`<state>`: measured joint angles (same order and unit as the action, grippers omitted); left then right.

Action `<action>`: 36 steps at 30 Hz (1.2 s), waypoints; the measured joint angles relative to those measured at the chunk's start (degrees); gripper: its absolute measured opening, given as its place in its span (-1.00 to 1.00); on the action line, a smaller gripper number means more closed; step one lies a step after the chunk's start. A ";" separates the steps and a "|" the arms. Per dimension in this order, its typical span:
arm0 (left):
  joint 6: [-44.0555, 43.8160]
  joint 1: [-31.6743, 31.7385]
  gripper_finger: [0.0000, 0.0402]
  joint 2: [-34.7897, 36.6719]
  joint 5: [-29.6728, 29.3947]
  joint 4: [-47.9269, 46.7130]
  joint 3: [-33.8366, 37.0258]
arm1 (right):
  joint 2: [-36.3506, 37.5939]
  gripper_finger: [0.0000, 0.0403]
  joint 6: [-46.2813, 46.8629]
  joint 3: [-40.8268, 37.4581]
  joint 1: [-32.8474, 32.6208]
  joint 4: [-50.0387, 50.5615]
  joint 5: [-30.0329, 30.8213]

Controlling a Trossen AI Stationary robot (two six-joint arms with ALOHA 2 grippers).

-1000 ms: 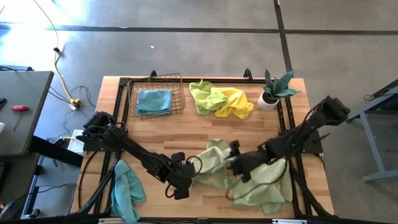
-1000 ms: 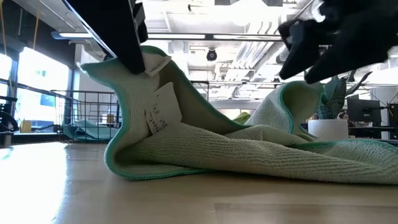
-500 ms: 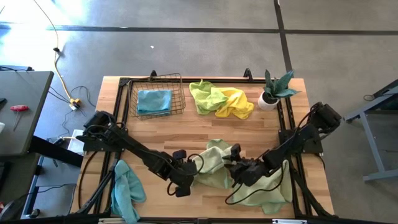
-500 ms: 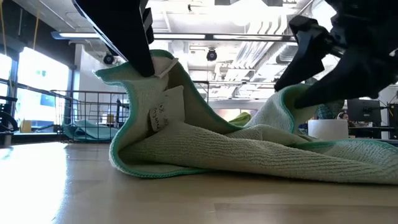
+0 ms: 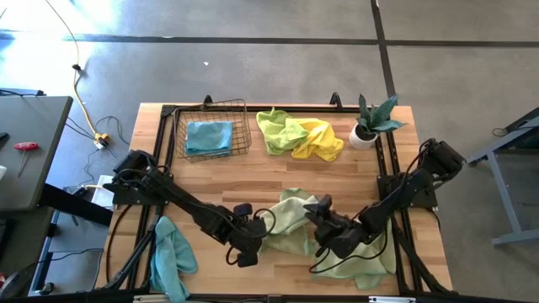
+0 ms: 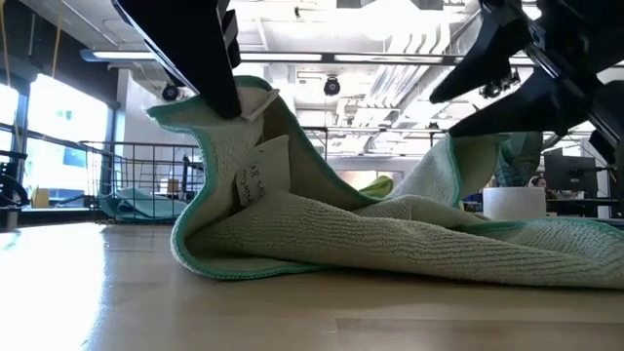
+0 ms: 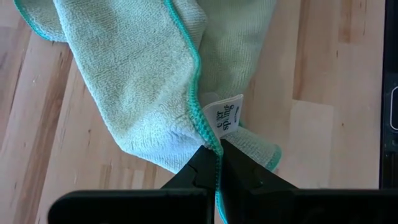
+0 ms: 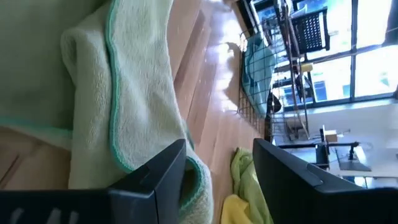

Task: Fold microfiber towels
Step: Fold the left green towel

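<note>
Wooden boards make up the surface (image 5: 253, 181) we work on, with a grey floor all around it. We use the pale green towel (image 5: 290, 223) as our landmark. It lies rumpled near the front edge, in the middle.

Closest to us, the left gripper (image 5: 249, 251) is at the towel's left corner. Its jaws are shut tight on the teal hem, right by the white tag (image 7: 225, 119). The left arm reaches low and long from the surface's left side, and it holds that corner up off the wood.

On the towel's other side is the right gripper (image 5: 337, 236). Its jaws stand partly open and hold nothing. They hang just over a raised fold of the towel. The right arm slants down from the right side of the surface.

To do this step well, we think the right jaws should come down around one hem only, not a thick bunch, and close firmly. Then both arms can pull the towel flat before we fold it. If the left jaws slip, the corner will drop.

Left of the towel, a teal towel (image 5: 172, 252) hangs over the front edge. Far behind the towel lie a lime green towel (image 5: 278, 129) and a yellow towel (image 5: 322, 139), touching each other. Behind and to the left is a wire basket (image 5: 212, 131) with a blue towel (image 5: 209, 135) inside. A small plant (image 5: 370, 120) sits at the far right.
</note>
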<state>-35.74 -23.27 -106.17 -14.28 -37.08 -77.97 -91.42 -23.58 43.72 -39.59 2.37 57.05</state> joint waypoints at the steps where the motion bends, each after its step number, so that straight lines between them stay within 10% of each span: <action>1: -0.01 0.00 -1.00 0.00 0.00 -0.02 0.00 | 0.00 -0.10 1.09 0.00 0.12 0.87 -0.05; 17: -0.03 0.00 -1.00 0.00 0.13 0.00 0.00 | 0.00 -0.10 9.96 0.02 -1.91 7.14 -0.72; 24: 0.00 0.00 -1.00 0.00 0.17 0.00 0.00 | 0.00 -0.10 30.14 0.09 -2.58 20.00 -13.18; 36: -0.04 0.76 -1.00 0.00 -0.02 0.15 0.00 | -0.56 -0.10 38.17 0.07 -0.68 30.63 -7.17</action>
<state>-35.78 -22.50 -106.17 -14.31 -36.93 -77.97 -91.98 14.59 43.79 -40.27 33.00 49.88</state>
